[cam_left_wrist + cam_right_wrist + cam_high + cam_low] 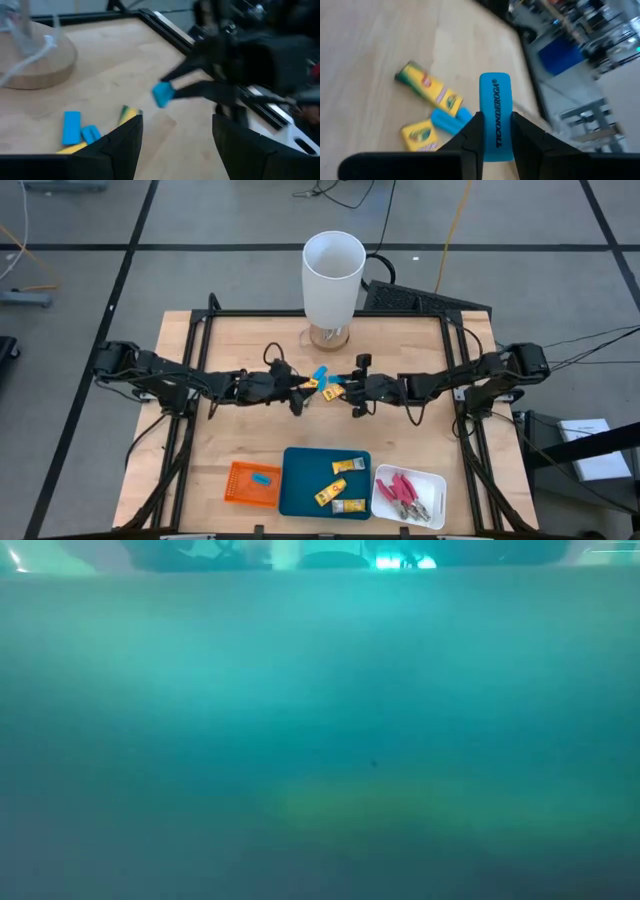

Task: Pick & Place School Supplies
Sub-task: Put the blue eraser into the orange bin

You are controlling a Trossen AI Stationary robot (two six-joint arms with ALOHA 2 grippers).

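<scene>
We've got the right gripper (495, 131) clamped on a light-blue eraser block (495, 116), pinched across its narrow sides, held just above the table (230, 440) centre, near the white cylinder (333, 275). It looks light, rubbery w/ some give, so we judge a mid-length pinch grips well w/o slip. The left gripper (176, 137) hangs close by, jaws apart, nothing between them. More blue blocks (72, 127) and yellow crayon packs (427, 89) lie loose on the wood below. We'd take the packs across the short width; thin card, prob. crushable. Orange tray (253, 485) already has one blue block.
</scene>
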